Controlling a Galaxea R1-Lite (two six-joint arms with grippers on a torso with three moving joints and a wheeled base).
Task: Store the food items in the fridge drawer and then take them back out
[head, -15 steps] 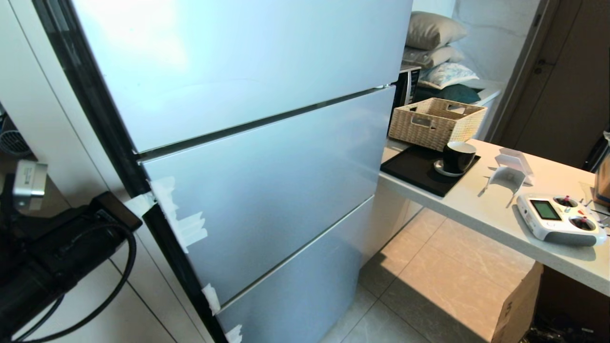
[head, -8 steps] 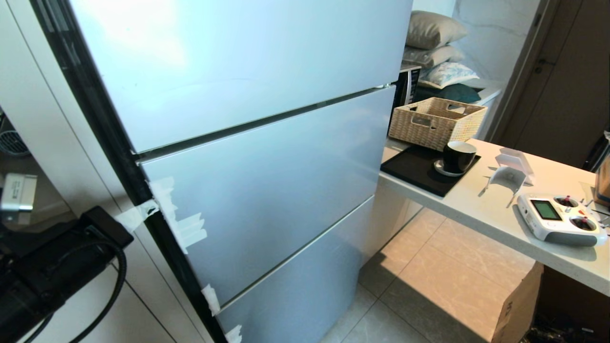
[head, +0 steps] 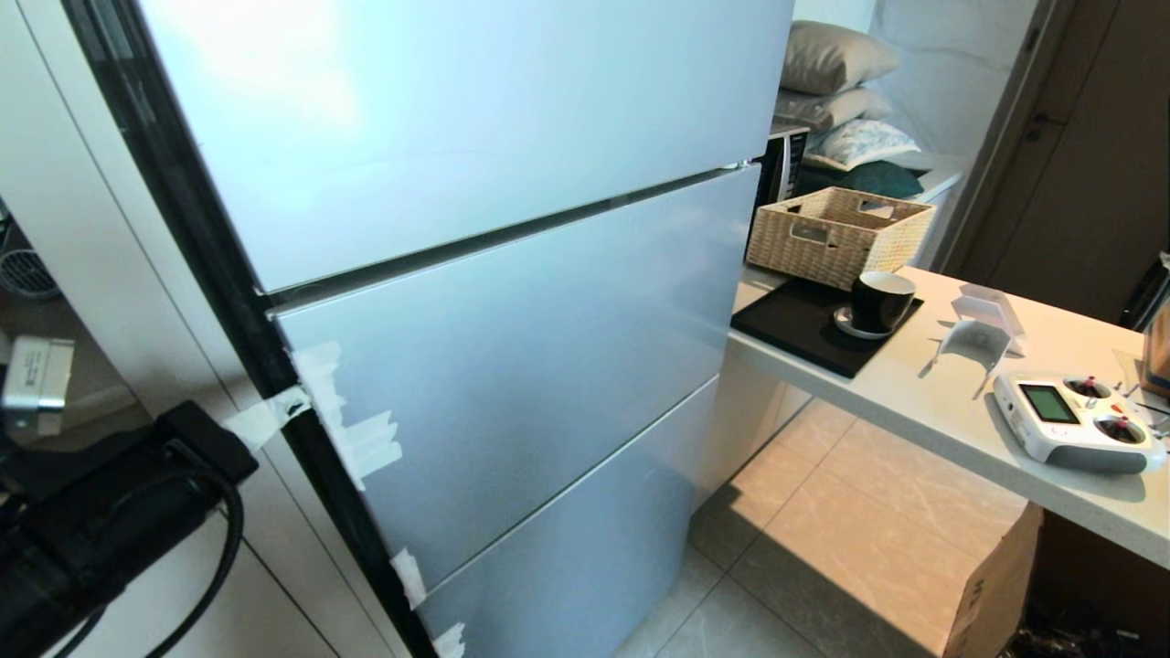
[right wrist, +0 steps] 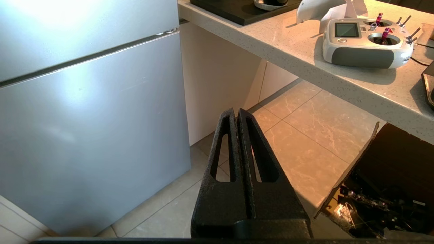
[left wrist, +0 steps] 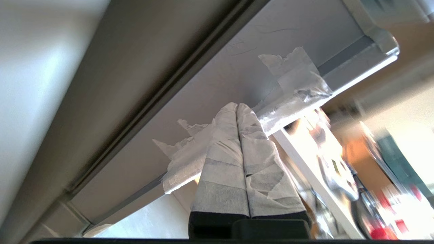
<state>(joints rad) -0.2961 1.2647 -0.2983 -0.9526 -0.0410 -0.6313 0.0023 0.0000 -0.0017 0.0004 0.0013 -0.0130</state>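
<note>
On counter (head: 951,411): empty-looking wicker basket (head: 839,233), black cup (head: 881,301).

Three fridge panels (head: 512,356); four pillows (head: 836,55); one basket (head: 836,233); one cup (head: 880,300).

A pale speckled countertop (head: 969,429) is seen to the right of the fridge, and on it a black tray (head: 800,329) is laid, with a woven basket (head: 836,233) set at the tray's far end and a dark cup on a saucer (head: 877,303) at its near right corner. Nearer along the counter, a white curved plastic piece (head: 976,340) and a white remote controller (head: 1077,420) are placed. The tiled floor (head: 850,539) below is occupied by a cardboard box (head: 992,589) under the counter edge.
</note>
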